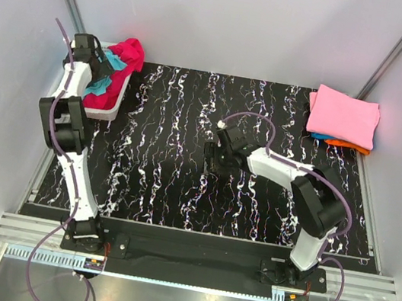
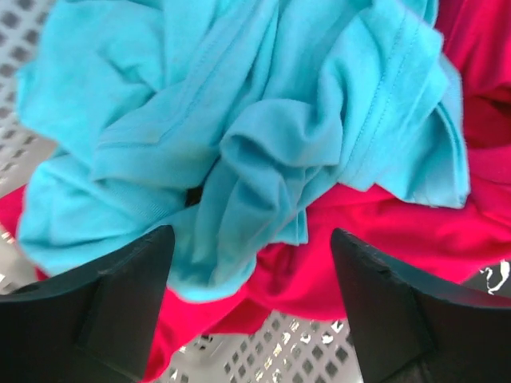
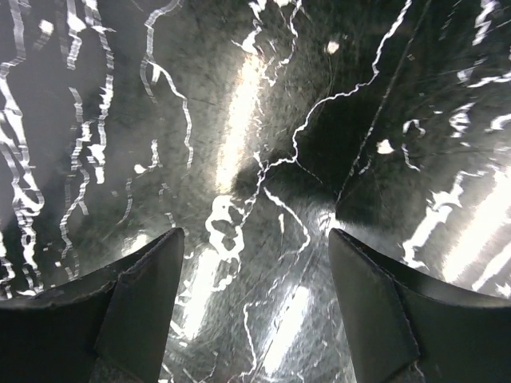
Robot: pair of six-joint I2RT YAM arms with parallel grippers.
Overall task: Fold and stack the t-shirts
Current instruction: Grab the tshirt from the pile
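We see our left hand (image 2: 251, 267) spread wide just above the crumpled turquoise t-shirt (image 2: 239, 120); our right hand (image 3: 251, 267) gapes wide over the counter (image 3: 239, 120).

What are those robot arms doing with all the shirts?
They are folding t-shirts and stacking them. The left gripper hangs open right over a crumpled turquoise t-shirt, which lies on a magenta-red t-shirt in the white lattice basket. The right gripper is open and empty over the black marbled mat. At the far right a folded pink t-shirt tops a stack, with blue and orange edges showing beneath.
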